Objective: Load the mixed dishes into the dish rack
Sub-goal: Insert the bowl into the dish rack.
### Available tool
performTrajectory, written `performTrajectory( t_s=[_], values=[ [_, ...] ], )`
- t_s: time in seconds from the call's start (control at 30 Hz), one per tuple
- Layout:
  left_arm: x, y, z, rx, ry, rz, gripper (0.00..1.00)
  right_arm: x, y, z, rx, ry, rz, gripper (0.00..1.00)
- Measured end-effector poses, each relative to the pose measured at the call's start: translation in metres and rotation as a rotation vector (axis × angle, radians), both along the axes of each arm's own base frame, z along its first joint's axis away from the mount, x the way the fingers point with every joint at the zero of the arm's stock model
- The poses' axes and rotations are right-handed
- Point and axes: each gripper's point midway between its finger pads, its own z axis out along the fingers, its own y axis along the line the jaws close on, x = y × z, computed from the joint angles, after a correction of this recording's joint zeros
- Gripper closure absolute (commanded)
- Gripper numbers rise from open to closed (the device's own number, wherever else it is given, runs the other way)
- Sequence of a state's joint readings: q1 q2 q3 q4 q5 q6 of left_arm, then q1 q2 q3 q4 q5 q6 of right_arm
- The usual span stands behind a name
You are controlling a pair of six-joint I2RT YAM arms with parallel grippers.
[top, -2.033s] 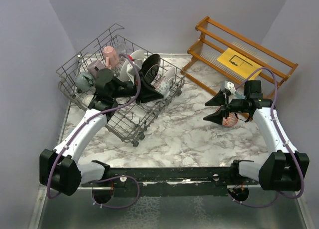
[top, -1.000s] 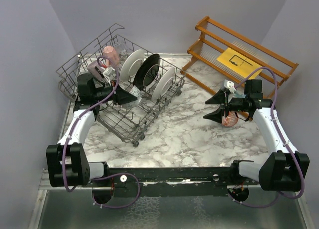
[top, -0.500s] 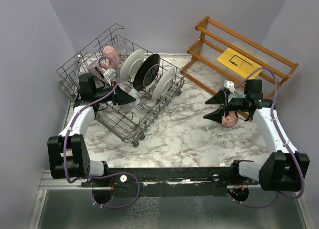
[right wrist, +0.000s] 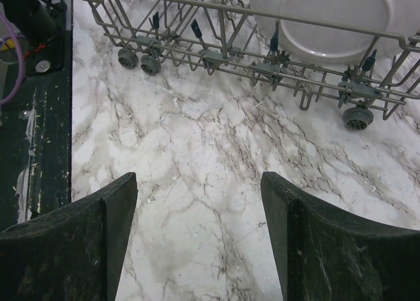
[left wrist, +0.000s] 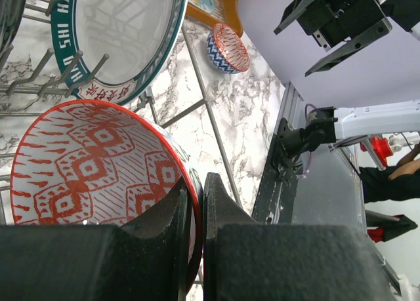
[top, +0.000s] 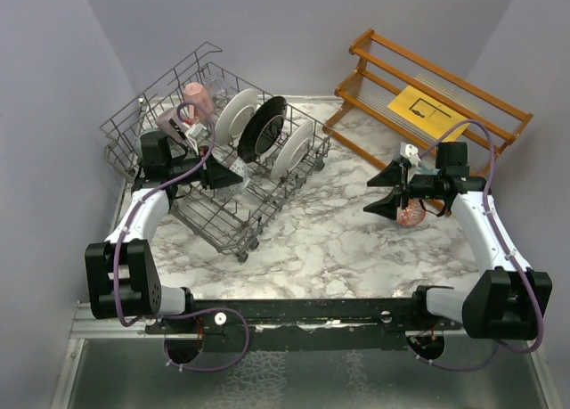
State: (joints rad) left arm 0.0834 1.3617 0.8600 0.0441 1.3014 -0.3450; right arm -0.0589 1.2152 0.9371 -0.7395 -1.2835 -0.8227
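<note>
Marble-patterned tabletop lies bare just ahead of your arm bases. On your right side, the right claw hangs above that surface with its two fingers spread wide and nothing between them. A small blue-and-red bowl sits upright on the tabletop right by that claw, outside the dish rack.

On your left side, the arm reaches into the near half of the rack. There the left claw is pressed together on the rim of a red patterned bowl. One finger is inside the rim and one outside. The bowl is tipped on its edge among the tines, its inside facing the wrist camera.

Just beyond the bowl, a dark-rimmed plate with red characters stands on edge in the tines. From above you can see three plates upright in a row across the rack's middle. They are a white plate nearest the rack's right end, the dark one, then another white plate.

Farther back, a mauve mug and a pink mug sit in the rack's far left corner.

At the far right, well apart from the rack, a wooden slatted shelf carries a yellow sheet.
</note>
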Motion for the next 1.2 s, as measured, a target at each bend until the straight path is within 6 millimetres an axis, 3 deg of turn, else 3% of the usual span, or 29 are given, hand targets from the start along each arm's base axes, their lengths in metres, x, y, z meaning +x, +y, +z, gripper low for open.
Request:
performTrajectory(
  t_s=[0.53,1.2],
  values=[
    [0.009,0.014,0.013,0.003,-0.036,0.034,1.00,0.000,0.000,-0.001,0.000,0.002,0.000,0.25],
    [0.018,0.016,-0.006,-0.020,0.049,0.012,1.00,0.001,0.000,-0.002,0.000,0.007,0.001,0.25]
  ],
)
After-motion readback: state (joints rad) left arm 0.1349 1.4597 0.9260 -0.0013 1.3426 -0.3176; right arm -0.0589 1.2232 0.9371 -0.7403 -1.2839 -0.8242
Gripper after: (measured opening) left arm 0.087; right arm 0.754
